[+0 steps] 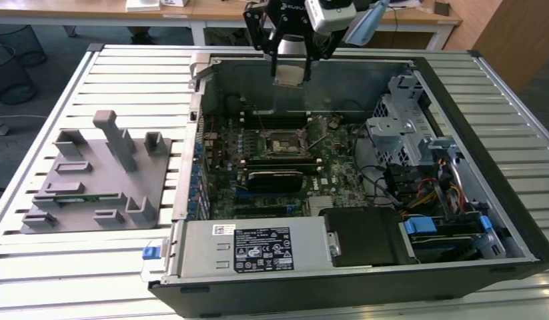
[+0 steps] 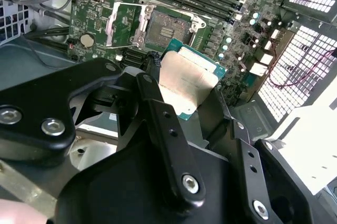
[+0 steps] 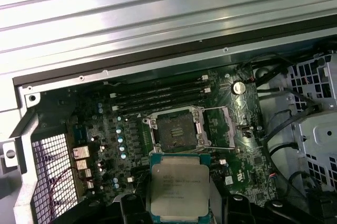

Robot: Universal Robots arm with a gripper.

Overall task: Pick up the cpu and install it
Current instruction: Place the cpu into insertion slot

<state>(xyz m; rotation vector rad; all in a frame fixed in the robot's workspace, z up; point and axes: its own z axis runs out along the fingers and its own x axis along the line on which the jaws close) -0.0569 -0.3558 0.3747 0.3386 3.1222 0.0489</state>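
At the near edge of the slatted bench (image 1: 69, 273), an open computer case (image 1: 301, 298), its open side turned up. Carries along its front a grey power supply (image 1: 256, 248) with a blue latch (image 1: 149, 252) at the corner, and just beside that a black cover (image 1: 367, 233). Toward the exterior view's left, apart from the case, a grey fixture block (image 1: 96, 180) with some upright posts. Toward the exterior view's right, inside the case, a silver drive cage (image 1: 394, 127) near bundles of coloured cables (image 1: 425, 193).

Deeper in the case, the green motherboard (image 1: 256, 180). Bears near its middle the black socket (image 3: 176, 132), hollow and uncovered, with its metal frame (image 2: 110, 23) swung open beside it. Just beyond the socket, long dark memory slots (image 3: 158, 95); near them a round coin battery (image 3: 238, 87).

Higher and farther back, over the rear part of the case, the claw (image 1: 290, 69). Is about half open around the cpu (image 3: 179, 187), with black fingers (image 2: 158, 108) pressing two opposite edges. Holds it flat in the air, silver top showing in the first wrist view, well above the board and apart from the socket, not seated in it.

Behind the bench, wooden desks (image 1: 212, 10) and, on the floor at the exterior view's left, wire baskets (image 1: 12, 63).
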